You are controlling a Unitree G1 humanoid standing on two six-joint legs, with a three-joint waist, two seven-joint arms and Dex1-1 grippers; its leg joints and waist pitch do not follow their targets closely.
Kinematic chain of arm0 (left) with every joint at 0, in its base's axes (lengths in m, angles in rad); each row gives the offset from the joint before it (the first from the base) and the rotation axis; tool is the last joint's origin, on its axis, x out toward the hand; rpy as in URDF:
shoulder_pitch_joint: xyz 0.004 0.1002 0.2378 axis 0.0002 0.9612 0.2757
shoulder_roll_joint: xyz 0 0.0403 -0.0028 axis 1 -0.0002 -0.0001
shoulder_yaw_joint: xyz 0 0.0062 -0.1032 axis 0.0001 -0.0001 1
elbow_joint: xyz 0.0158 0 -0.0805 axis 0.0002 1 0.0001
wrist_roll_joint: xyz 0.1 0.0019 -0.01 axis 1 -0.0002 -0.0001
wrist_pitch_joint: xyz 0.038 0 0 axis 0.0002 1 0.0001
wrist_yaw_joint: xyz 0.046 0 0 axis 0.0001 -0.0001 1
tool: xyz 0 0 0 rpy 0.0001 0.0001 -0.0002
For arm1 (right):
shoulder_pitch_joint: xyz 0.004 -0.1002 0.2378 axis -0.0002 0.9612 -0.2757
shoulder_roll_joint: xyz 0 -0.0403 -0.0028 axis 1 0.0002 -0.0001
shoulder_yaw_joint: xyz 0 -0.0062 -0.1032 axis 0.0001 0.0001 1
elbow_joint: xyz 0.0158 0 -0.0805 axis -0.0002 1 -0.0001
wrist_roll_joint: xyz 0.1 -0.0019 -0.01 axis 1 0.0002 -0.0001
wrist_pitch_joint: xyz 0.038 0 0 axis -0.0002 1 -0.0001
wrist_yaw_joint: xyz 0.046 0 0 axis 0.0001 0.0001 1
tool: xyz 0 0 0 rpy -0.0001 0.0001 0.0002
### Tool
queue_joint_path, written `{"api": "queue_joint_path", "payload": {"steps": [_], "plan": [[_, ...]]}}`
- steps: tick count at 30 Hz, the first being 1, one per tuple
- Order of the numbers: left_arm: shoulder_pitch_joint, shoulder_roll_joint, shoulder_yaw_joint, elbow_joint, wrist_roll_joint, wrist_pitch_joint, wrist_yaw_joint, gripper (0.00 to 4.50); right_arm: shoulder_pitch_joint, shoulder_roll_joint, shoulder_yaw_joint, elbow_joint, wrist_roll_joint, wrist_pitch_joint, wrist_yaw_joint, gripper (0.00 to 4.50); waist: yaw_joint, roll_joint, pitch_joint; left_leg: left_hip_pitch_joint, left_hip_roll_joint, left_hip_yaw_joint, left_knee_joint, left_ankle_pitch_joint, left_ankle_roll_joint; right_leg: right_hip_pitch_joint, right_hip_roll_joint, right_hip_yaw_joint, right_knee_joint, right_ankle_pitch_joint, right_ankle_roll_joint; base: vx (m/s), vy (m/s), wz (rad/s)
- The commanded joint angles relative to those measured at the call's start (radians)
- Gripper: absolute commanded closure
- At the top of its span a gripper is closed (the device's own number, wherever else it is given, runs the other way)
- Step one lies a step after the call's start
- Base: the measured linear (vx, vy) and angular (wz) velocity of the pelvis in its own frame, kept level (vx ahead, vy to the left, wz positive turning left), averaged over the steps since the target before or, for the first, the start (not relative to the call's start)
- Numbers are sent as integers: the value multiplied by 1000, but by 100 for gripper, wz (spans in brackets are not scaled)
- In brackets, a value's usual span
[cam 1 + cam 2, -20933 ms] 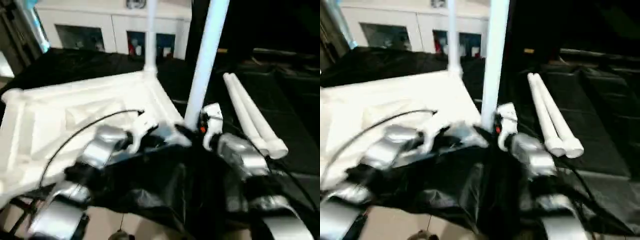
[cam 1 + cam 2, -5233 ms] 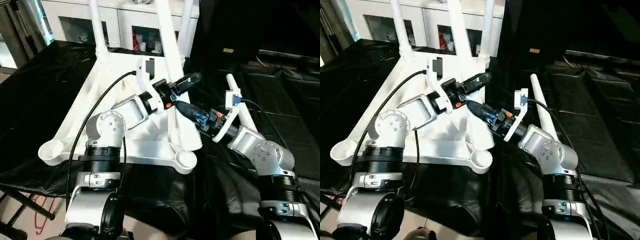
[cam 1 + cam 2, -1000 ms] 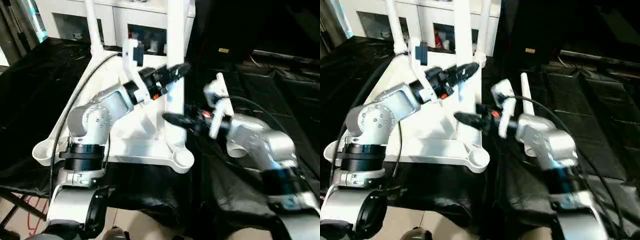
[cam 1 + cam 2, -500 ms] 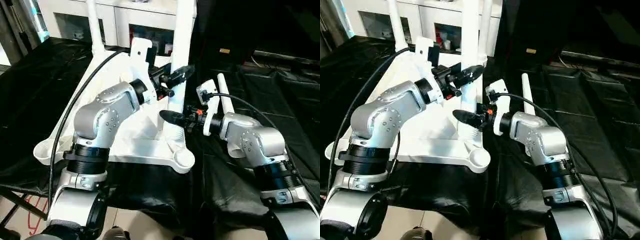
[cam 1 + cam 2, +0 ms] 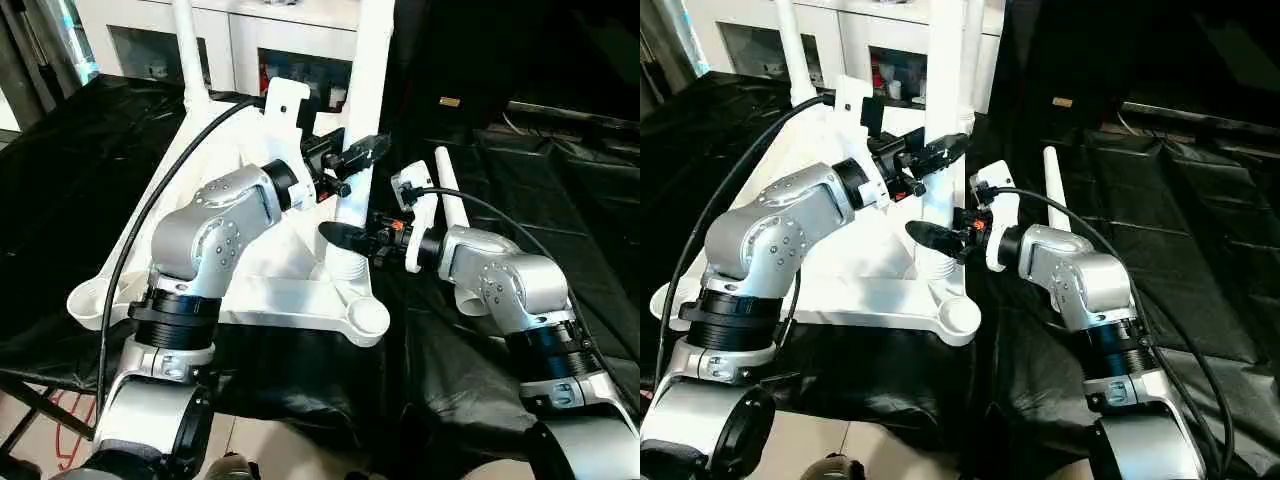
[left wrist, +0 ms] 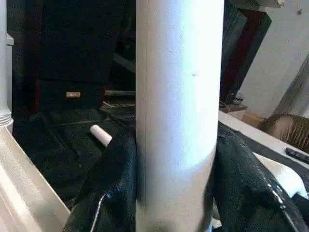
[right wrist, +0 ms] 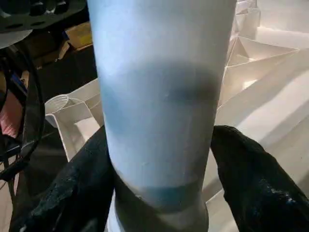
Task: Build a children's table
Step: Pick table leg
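On a black cloth [image 5: 80, 190] the table [image 5: 260, 290] is laid upside down in the left eye view, ribbed underside up, with a cabinet [image 5: 250, 40] behind it. A leg [image 5: 362, 110] is stood upright near the table's near right corner, and another standing leg [image 5: 185, 50] is seen at the far left corner. A loose leg [image 5: 452, 205] is laid on the cloth to the right, partly hidden by the right arm. An empty socket [image 5: 366, 318] is seen at the near right corner, just below the upright leg's foot. A small yellowish label [image 5: 449, 101] is fixed to the dark object behind; its writing cannot be read.

In the right eye view the left gripper [image 5: 940, 150] is reached across the table from the left, elbow bent, and is closed around the upright leg midway up. The right gripper [image 5: 930, 238] is brought in from the right, forearm level, lower on the same leg near its foot.

In the left wrist view the leg is clasped between two black fingers [image 6: 113, 193].

In the right wrist view the leg is likewise flanked by black fingers [image 7: 241, 174], pressed to both sides, above the ribbing.
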Motion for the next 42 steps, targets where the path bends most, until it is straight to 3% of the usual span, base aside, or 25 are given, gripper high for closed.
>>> {"api": "queue_joint_path", "payload": {"steps": [1,11,24,25,27,30,34,35,37,39,41,42], "plan": [[1,-4,-28,-48,-3,-4,-27,266,-12,-11,-11,16,-14,9,-12,140,1,-3,-88,23,36,-16,-60,-148,-13,55,-77,46,-68,-207,-157,0,0,0],[14,8,-52,-75,-11,6,-58,266,-9,-16,-4,29,-14,9,4,239,0,-4,-86,23,36,-16,-60,-158,-17,53,-77,46,-69,-230,-150,0,0,0],[4,19,-57,-42,26,-14,-30,266,0,-12,-4,30,-20,-2,8,254,0,-1,-87,23,35,-16,-60,-157,-20,53,-76,47,-69,-214,-151,0,0,0],[2,17,-51,-38,22,-18,-30,210,2,-10,-5,28,-19,-4,6,254,1,1,-87,23,35,-17,-60,-158,-20,54,-76,47,-69,-216,-152,0,0,0],[1,16,-49,-36,21,-19,-31,196,3,-10,-5,28,-19,-5,5,255,1,0,-88,23,34,-16,-59,-158,-20,54,-76,47,-69,-216,-152,0,0,0],[-20,-38,46,8,-10,-177,-16,196,17,19,-43,23,-3,-27,-37,256,2,-2,-89,22,34,-16,-59,-153,-18,56,-78,47,-72,-205,-156,0,0,0],[-24,-57,77,12,-38,-206,-24,196,18,25,-51,24,1,-29,-46,258,1,-2,-89,23,34,-15,-58,-156,-15,55,-77,46,-68,-190,-168,0,0,0],[-39,-82,132,18,-88,-215,-8,196,23,34,-62,22,5,-37,-59,258,2,4,-88,23,34,-15,-58,-159,-17,56,-78,47,-68,-192,-170,0,0,0],[-57,-102,216,19,-160,-234,8,196,40,59,-92,18,13,-65,-98,258,4,3,-90,21,32,-15,-57,-159,-21,56,-80,46,-67,-183,-181,0,0,0],[-49,-86,217,17,-156,-228,2,196,50,64,-102,14,13,-85,-111,258,2,4,-90,23,33,-16,-58,-170,-19,55,-76,44,-67,-180,-184,0,0,0],[-41,-67,205,28,-132,-232,-3,196,57,71,-112,9,12,-105,-121,258,0,6,-88,26,34,-17,-61,-180,-21,54,-75,44,-69,-202,-162,0,0,0],[-26,-28,166,50,-71,-246,-19,196,65,75,-122,0,14,-124,-126,258,-1,7,-89,26,35,-17,-61,-181,-23,54,-74,45,-68,-203,-160,0,0,0]]}}
